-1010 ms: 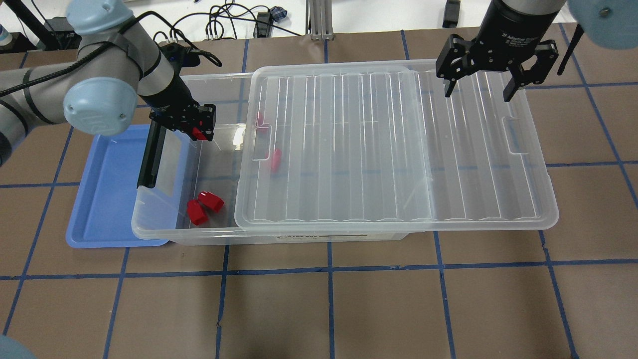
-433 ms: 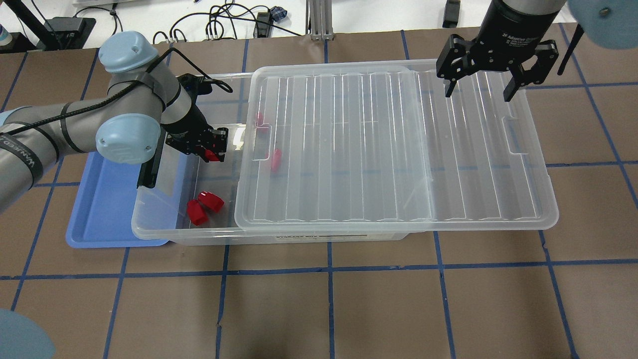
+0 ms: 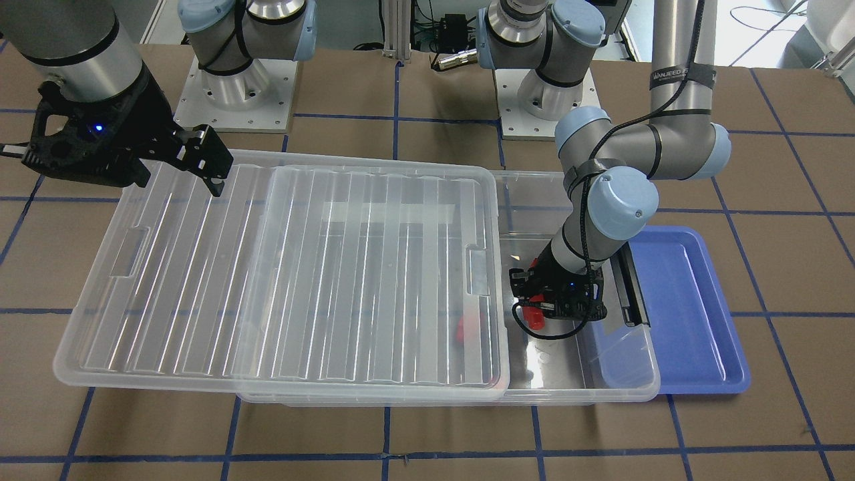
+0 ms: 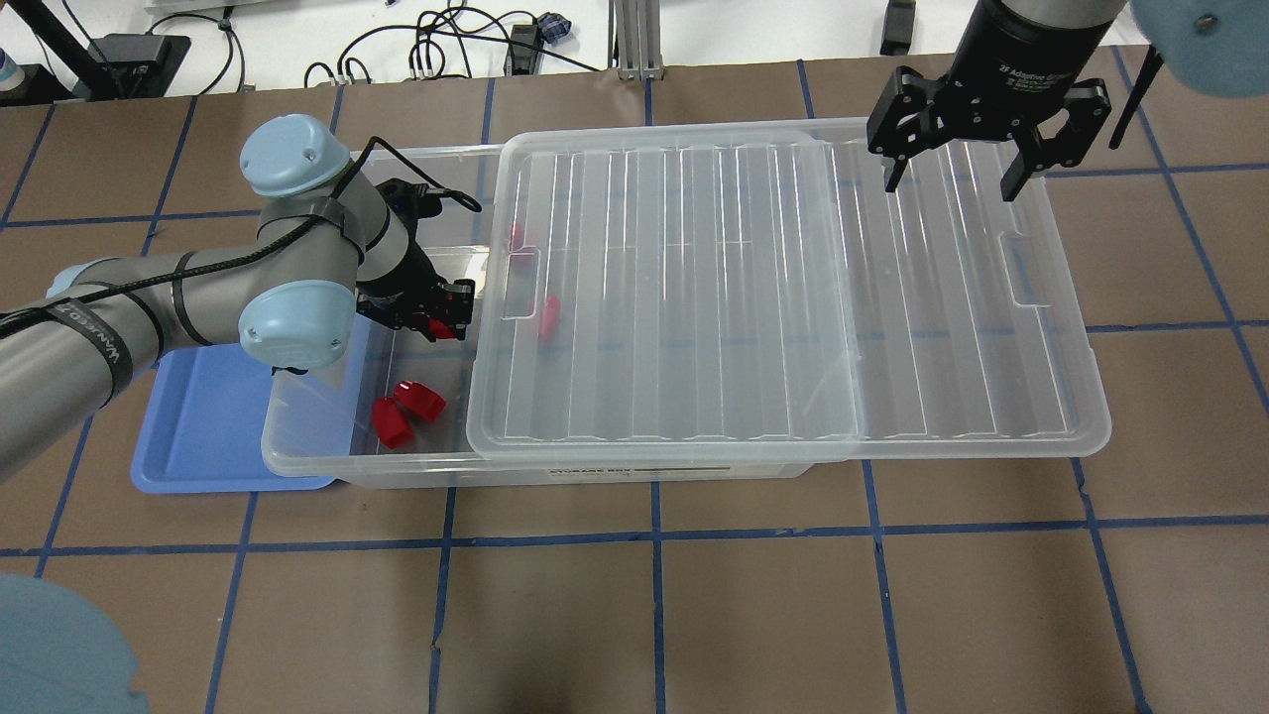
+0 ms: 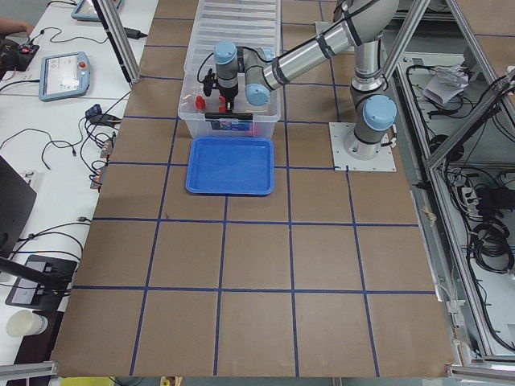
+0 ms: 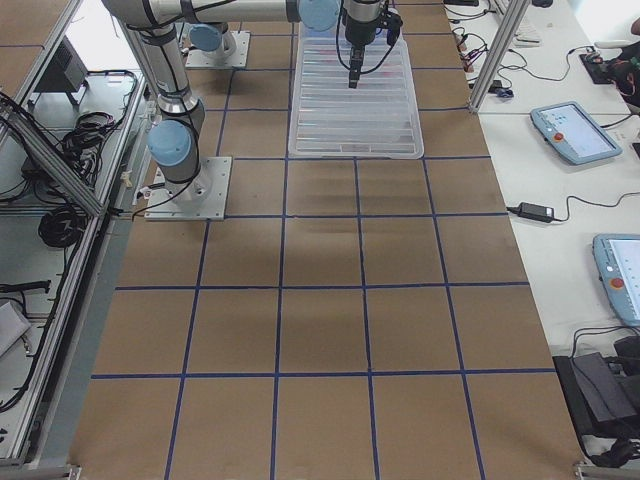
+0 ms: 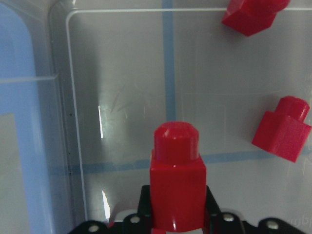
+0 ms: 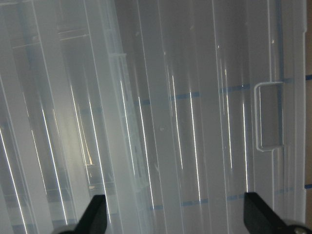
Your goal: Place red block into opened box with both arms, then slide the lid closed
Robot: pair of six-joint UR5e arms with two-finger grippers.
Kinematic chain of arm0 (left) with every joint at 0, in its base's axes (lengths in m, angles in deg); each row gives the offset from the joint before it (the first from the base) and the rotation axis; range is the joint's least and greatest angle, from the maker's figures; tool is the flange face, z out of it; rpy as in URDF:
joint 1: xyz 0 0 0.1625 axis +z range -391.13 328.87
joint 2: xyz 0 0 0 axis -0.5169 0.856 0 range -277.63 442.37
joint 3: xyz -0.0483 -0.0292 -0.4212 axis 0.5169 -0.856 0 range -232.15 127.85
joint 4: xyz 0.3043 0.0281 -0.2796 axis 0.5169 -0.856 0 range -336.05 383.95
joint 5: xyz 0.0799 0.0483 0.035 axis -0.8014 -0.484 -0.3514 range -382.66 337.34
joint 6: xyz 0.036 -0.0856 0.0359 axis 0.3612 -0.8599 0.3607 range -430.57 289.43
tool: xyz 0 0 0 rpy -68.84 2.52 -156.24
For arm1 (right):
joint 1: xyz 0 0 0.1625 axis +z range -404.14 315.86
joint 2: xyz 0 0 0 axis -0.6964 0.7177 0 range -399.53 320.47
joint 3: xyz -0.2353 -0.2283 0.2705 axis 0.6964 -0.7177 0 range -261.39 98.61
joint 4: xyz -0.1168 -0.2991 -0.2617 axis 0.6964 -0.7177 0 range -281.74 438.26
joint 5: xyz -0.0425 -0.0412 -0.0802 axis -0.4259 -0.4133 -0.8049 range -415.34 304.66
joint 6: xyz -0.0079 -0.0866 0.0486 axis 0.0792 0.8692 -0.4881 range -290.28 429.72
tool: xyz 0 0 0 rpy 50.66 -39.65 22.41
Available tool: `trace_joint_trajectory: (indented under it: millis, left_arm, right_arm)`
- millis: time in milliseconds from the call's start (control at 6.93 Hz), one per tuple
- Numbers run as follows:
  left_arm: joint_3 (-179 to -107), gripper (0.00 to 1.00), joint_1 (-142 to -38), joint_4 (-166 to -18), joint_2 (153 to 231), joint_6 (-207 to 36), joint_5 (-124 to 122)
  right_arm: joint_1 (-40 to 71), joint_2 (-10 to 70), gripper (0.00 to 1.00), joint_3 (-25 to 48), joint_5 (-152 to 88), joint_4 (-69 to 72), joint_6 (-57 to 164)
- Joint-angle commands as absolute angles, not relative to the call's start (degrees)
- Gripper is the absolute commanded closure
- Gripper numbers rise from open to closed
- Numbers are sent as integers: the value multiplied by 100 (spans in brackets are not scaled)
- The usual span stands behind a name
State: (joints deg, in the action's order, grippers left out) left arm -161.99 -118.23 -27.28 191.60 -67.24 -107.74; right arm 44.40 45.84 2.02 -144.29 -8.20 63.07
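Note:
My left gripper (image 4: 437, 319) is shut on a red block (image 4: 443, 328), also seen as the red block (image 7: 176, 181) in the left wrist view. It hangs inside the uncovered left end of the clear box (image 4: 297, 441). Two more red blocks (image 4: 404, 410) lie on the box floor near its front wall. Others show faintly through the lid (image 4: 744, 297), which covers most of the box and overhangs its right end. My right gripper (image 4: 957, 177) stands open above the lid's far right corner, with nothing between its fingers.
A blue tray (image 4: 198, 426) lies against the box's left end, partly under it. Cables and a metal post (image 4: 634, 40) sit beyond the table's far edge. In the front-facing view both arm bases (image 3: 234, 87) stand behind the box.
My left arm has lowered the red block in the box's open left end. The right gripper has stayed put.

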Motion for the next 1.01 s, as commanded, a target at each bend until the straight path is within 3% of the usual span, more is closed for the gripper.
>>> trace_joint_trajectory:
  millis: [0, 144, 289, 433, 866]
  left_arm:
    - [-16333, 91, -11832, -2571, 19240, -6775, -11054]
    - [-16316, 37, -11832, -2545, 19249, -6758, -11064]
    - [-16255, 8, -11823, -2545, 19215, -6775, -11055]
    - [-15993, 3, -11858, -2736, 19066, -6776, -11064]
    - [-14781, 0, -11902, -4606, 18688, -6784, -11073]
  right_arm:
    - [4446, 4581, 0, 202, -14446, -849, 6304]
    - [4446, 4581, 0, 211, -14455, -849, 6304]
    - [4446, 4581, 0, 202, -14455, -849, 6304]
    - [4446, 4581, 0, 202, -14455, -857, 6304]
    - [4280, 4529, 0, 141, -14490, -840, 6418]
